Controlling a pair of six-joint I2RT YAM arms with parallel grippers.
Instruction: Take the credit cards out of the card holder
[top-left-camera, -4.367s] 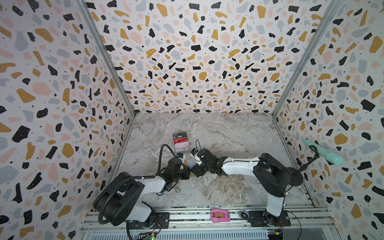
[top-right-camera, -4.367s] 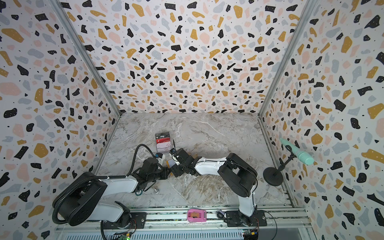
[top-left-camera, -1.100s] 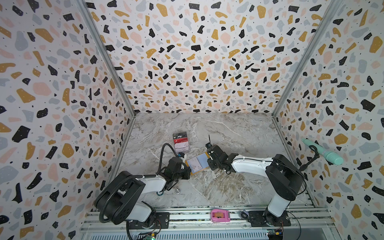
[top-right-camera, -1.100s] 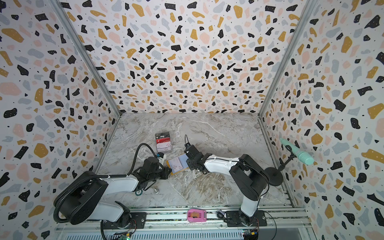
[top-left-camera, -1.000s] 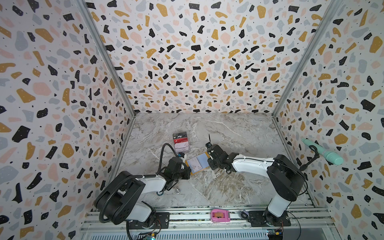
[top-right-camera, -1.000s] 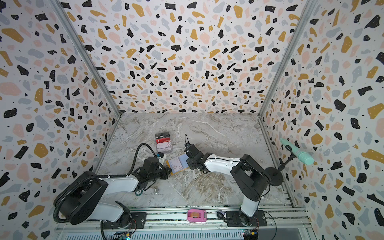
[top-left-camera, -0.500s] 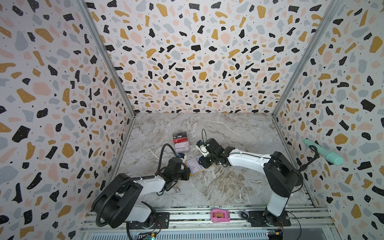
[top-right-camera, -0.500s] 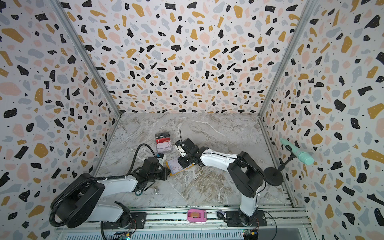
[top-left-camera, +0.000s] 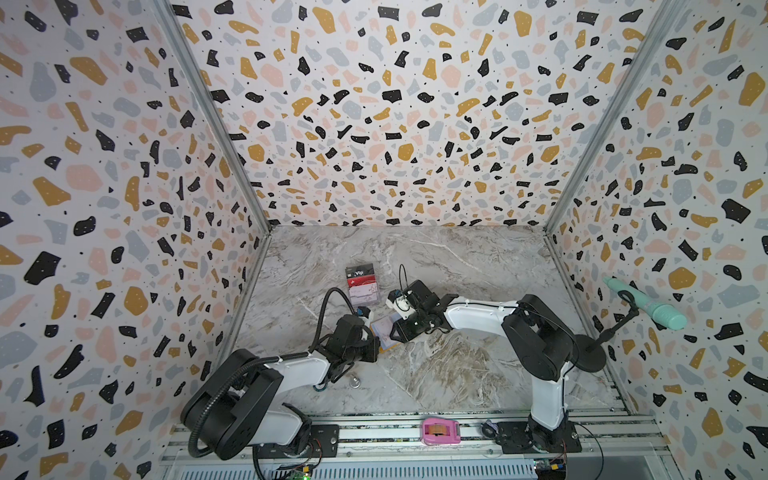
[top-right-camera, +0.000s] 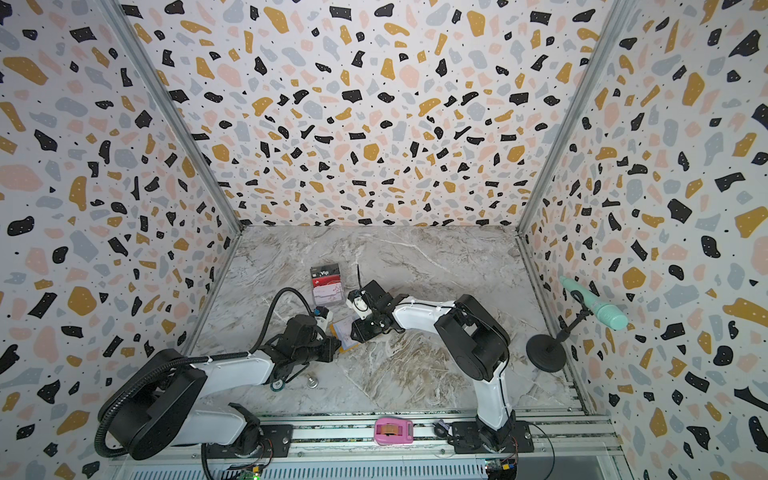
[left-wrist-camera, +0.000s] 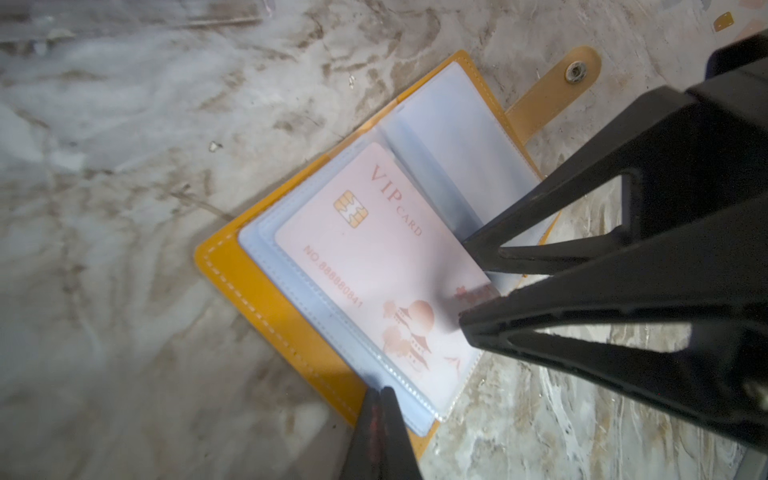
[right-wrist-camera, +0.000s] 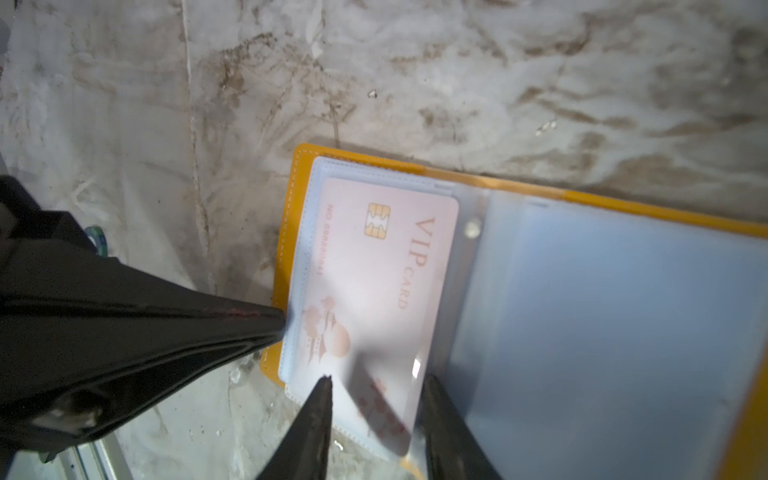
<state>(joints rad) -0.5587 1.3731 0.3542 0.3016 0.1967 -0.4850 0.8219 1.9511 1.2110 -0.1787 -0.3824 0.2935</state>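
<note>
Table first: the yellow card holder lies open and flat on it, between both arms. Behind it, the clear stand has a black, a red and a pale pink card in it, so that part looks done. 1 pale pink card is not out yet; it sits in a clear sleeve on the open page. The left tool is pinched shut and presses on the holder's yellow edge. The right tool is partly open, its 2 tips on either side of the pink card's corner, and does not seem to squeeze it yet.
</note>
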